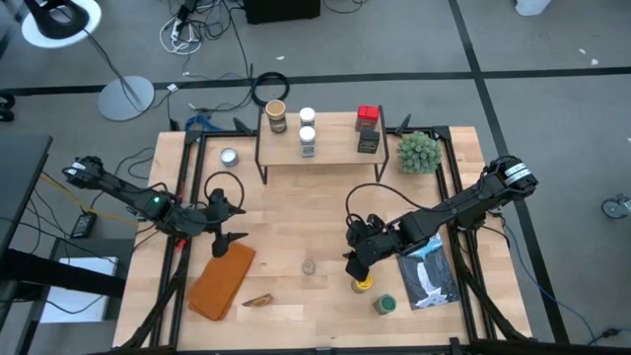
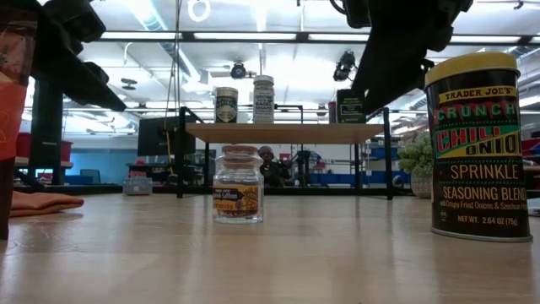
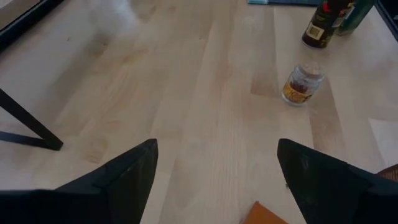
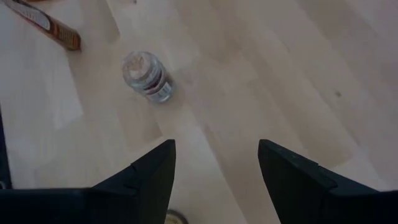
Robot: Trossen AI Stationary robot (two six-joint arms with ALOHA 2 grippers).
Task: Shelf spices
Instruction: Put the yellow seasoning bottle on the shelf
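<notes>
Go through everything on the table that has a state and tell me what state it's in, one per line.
Left gripper: open, empty, above bare table.
Right gripper: open, empty, just above the yellow-lidded tin.
Yellow-lidded tin: upright, lid on, on the table.
Small clear jar: upright, lid on, on the table.
Green-topped jar: on the table, not shelved.
Shelf: standing, with five spices on top.
Orange cloth: lying flat.

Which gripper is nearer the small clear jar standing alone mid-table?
Right. The right gripper hangs just beside the clear jar, above the yellow-lidded tin. The left gripper hovers farther off, over the orange cloth. Both are open and empty.
</notes>
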